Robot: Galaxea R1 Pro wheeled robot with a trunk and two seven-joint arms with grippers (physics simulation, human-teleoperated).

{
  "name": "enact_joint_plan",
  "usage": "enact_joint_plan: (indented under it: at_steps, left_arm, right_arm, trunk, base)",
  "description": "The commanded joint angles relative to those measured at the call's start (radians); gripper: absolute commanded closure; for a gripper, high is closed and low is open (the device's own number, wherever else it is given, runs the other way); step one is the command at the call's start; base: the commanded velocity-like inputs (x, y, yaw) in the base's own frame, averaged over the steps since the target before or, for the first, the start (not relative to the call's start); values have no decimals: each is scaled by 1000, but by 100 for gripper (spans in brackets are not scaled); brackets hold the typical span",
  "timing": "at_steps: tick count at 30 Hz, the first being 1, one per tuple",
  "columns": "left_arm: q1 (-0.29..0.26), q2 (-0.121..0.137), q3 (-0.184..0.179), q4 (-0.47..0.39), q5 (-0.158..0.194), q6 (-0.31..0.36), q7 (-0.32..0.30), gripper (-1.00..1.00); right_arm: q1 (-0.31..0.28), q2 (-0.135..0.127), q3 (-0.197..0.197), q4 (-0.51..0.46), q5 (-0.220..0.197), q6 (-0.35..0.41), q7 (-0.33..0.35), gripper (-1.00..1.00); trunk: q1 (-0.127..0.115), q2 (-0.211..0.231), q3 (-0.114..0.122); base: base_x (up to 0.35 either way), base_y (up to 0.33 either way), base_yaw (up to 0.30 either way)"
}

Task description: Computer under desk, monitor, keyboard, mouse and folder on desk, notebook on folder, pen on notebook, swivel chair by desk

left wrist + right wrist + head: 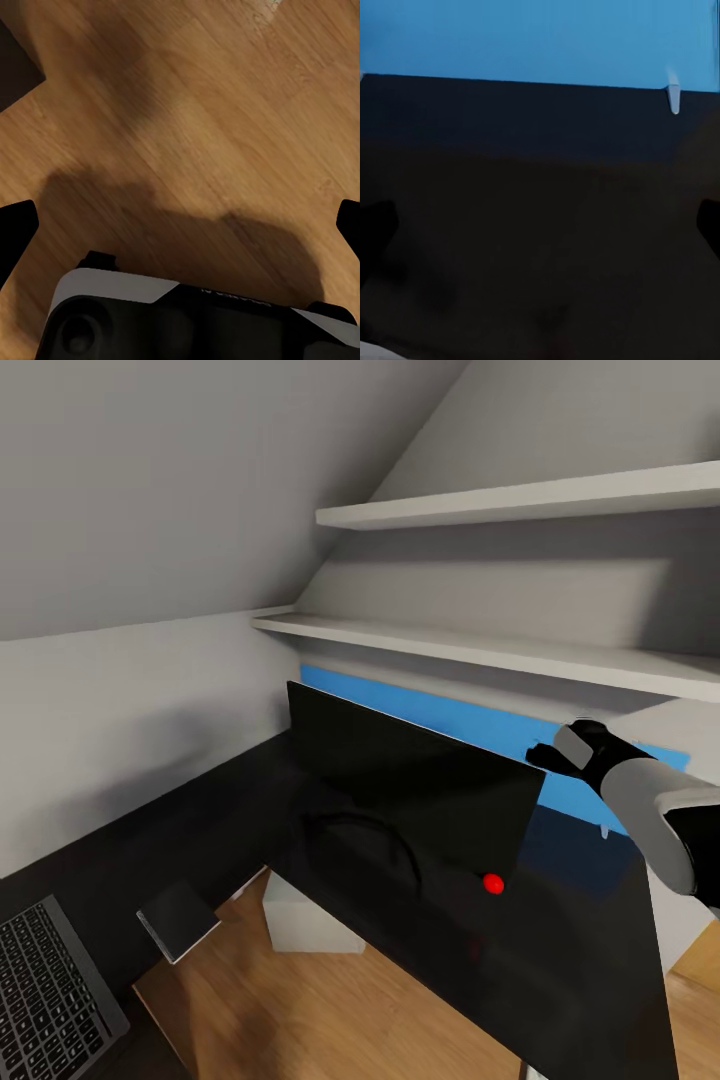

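The wide black monitor, red dot at its lower corner, stands on the black desk. The keyboard lies on the desk's left wing. The thin grey notebook rests at that wing's inner edge. My right gripper hovers over the desk just right of the monitor; in the right wrist view it is open and empty above the black top. My left gripper hangs open and empty over wood floor. The computer, mouse, folder, pen and swivel chair are out of view.
A bright blue panel runs along the wall behind the desk, with a small grey peg on it. Two white shelves jut out above under the sloped ceiling. The white pedestal leg stands on the wood floor.
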Motion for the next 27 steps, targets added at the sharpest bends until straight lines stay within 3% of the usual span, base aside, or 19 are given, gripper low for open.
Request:
enact_joint_plan:
  at_steps: [1, 5, 8, 14, 15, 16, 21, 22, 23, 27]
  left_arm:
    - [-1, 1, -9, 0, 5, -4, 8, -100]
    - [-1, 1, -9, 0, 5, -4, 8, -100]
    - [-1, 1, -9, 0, 5, -4, 8, -100]
    - [-1, 1, -9, 1, 5, -4, 8, -100]
    - [-1, 1, -8, 1, 5, -4, 8, -100]
    - [-1, 1, -8, 1, 5, -4, 8, -100]
    - [-1, 1, -7, 2, 5, -4, 8, -100]
    - [-1, 0, -8, 2, 4, -4, 8, -100]
    - [-1, -2, -10, 2, -4, -4, 8, -100]
    - [-1, -2, -16, 2, -25, -5, 8, -100]
  right_arm:
    - [3, -2, 8, -2, -11, -3, -4, -100]
    - [56, -12, 7, -2, -13, -98, 15, -100]
    - [115, -20, 7, -1, -13, -202, 74, -100]
    - [170, -25, 6, 29, -15, -319, 119, -100]
    - [183, -32, 6, 72, -27, -417, 123, -100]
    - [189, -35, 6, 82, -33, -458, 123, -100]
    - [221, -39, 6, 92, -41, -536, 124, -100]
    - [236, -40, 6, 95, -43, -554, 126, -100]
    - [292, -35, 8, 97, -47, -580, 138, -100]
    - [350, -26, 9, 88, -48, -595, 150, -100]
  trunk:
    - [1, -2, -2]
    - [1, -2, -2]
    - [1, -2, -2]
    - [1, -2, -2]
    - [1, -2, -2]
    - [1, -2, -2]
    - [1, -2, -2]
    - [1, -2, -2]
    - [1, -2, -2]
    - [1, -2, -2]
  base:
    - [0, 0, 0]
    - [0, 0, 0]
    - [0, 0, 0]
    - [0, 0, 0]
    - [0, 0, 0]
    - [0, 0, 0]
    - [0, 0, 0]
    - [0, 0, 0]
    - [0, 0, 0]
    - [0, 0, 0]
